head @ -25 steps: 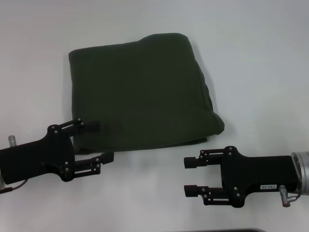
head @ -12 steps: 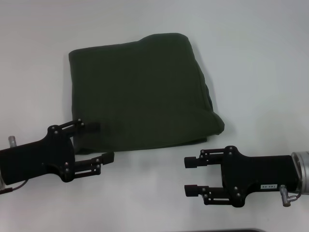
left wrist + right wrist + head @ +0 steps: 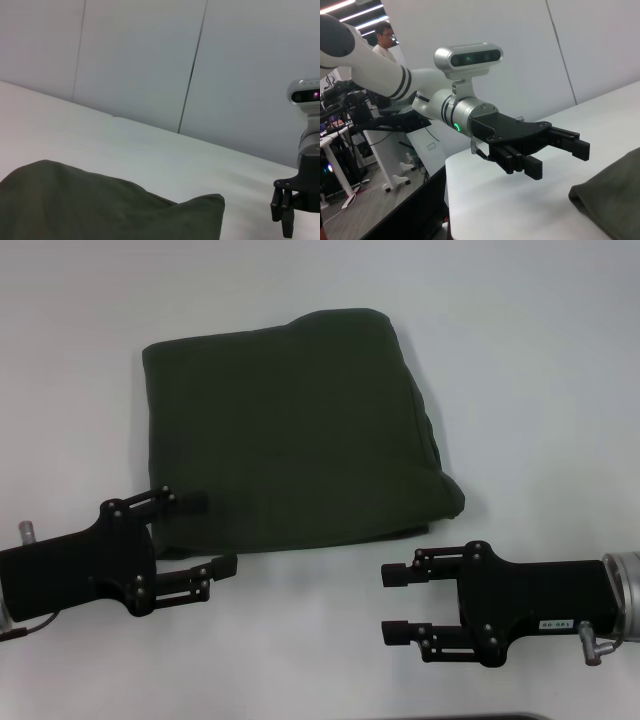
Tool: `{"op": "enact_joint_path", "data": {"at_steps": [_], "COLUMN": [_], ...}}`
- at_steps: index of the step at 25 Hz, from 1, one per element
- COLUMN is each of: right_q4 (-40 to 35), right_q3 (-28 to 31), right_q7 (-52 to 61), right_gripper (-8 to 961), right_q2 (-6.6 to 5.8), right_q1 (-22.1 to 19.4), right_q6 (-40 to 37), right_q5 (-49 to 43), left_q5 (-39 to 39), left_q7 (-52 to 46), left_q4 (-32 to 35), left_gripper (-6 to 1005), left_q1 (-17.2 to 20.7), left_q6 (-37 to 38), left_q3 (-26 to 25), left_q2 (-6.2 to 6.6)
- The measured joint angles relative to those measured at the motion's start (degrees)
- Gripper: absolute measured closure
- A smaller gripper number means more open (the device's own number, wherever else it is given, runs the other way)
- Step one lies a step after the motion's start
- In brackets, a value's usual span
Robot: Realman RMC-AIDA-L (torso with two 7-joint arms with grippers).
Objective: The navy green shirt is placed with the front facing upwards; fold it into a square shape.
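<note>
The navy green shirt (image 3: 290, 430) lies folded into a rough square in the middle of the white table, plain dark cloth facing up; it also shows in the left wrist view (image 3: 100, 210) and the right wrist view (image 3: 615, 195). My left gripper (image 3: 208, 534) is open at the shirt's near left corner, its upper finger over the cloth edge and its lower finger above the bare table. My right gripper (image 3: 392, 605) is open just in front of the shirt's near right corner, apart from it. Nothing sits between either pair of fingers.
The white table (image 3: 540, 360) surrounds the shirt on all sides. In the right wrist view the left arm (image 3: 470, 112) stretches over the table edge, with a person (image 3: 382, 32) and desks behind it. A pale panelled wall (image 3: 150, 65) stands behind the table.
</note>
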Motion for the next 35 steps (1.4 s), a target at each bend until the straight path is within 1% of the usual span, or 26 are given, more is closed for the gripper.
{"op": "enact_joint_path", "data": {"at_steps": [24, 35], "right_q4": [0.0, 0.0], "right_q3": [0.1, 0.0], "right_q7": [0.3, 0.7], "right_gripper": [329, 330], "right_q2": [0.00, -0.09], "right_q1": [0.4, 1.4], "right_q6": [0.6, 1.2], "right_q5": [0.0, 0.0], "left_q5": [0.0, 0.0], "left_q7": [0.4, 0.4], "left_q4": [-0.6, -0.6], "left_gripper": [174, 174], "left_q1": [-0.3, -0.5], "left_q6": [-0.3, -0.7], "left_q3": [0.0, -0.1], "left_q2": [0.01, 0.09]}}
